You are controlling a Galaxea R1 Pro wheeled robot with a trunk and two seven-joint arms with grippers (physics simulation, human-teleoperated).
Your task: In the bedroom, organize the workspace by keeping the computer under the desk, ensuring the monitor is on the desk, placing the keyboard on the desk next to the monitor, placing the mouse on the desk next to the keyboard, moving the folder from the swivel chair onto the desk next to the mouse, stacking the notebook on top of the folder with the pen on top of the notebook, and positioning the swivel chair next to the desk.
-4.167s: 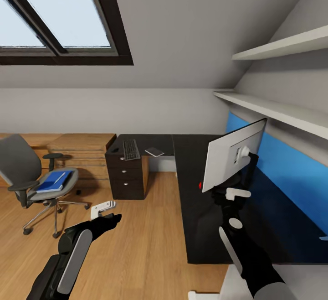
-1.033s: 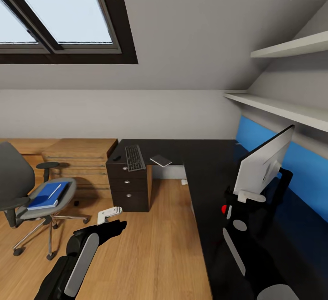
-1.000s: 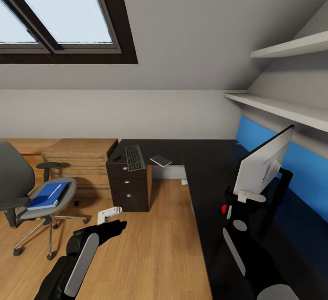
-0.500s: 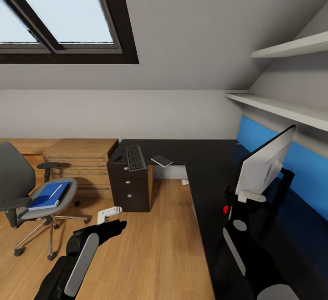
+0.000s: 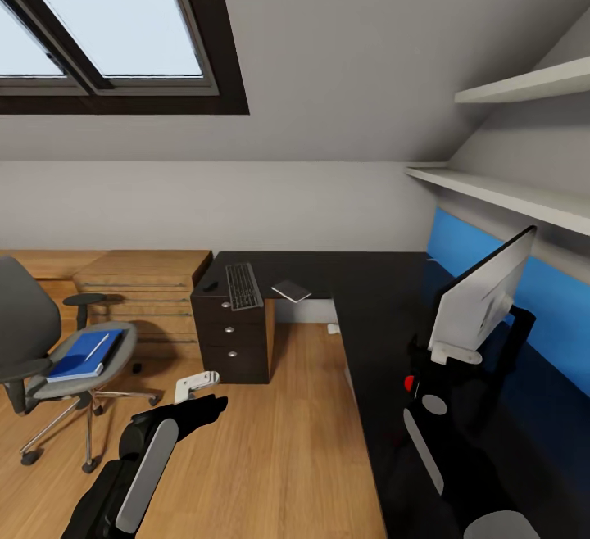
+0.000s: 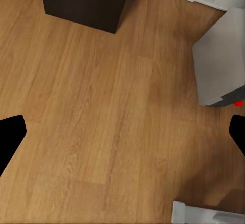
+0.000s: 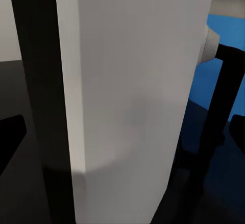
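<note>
- The right end effector [image 5: 456,352] is open around the lower edge of the monitor [image 5: 483,292], which is tilted with its pale back toward the camera, over the tabletop [image 5: 385,310] at about 3 o'clock in the head view.
- In the right wrist view the monitor's [image 7: 132,96] grey-white back and its dark edge sit between the two dark fingertips [image 7: 11,132]; its black stand arm [image 7: 220,101] lies just beside it against the blue wall panel [image 5: 524,285].
- The left end effector [image 5: 197,383] hangs over bare wood floor [image 5: 270,441] at about 7 o'clock, its fingertips [image 6: 10,137] spread wide with nothing between them.
- The keyboard [image 5: 242,285] lies on the far leg of the tabletop at about 8 o'clock, above the black drawer unit [image 5: 233,338]; the notebook [image 5: 290,290] lies near it on its right, close to the front edge.
- A small dark item [image 5: 211,284] sits just left of the keyboard; what it is cannot be told.
- The swivel chair [image 5: 49,342] stands at 9 o'clock, well apart from the tabletop, with the folder [image 5: 82,355] flat on its seat and the pen [image 5: 97,347] on the folder.
- A wooden chest [image 5: 143,293] stands between the chair and the drawer unit.
- Open floor runs from the drawer unit's front to the near leg's long edge, free for the left arm.
- Two white shelves [image 5: 508,187] overhang the tabletop above the monitor.
</note>
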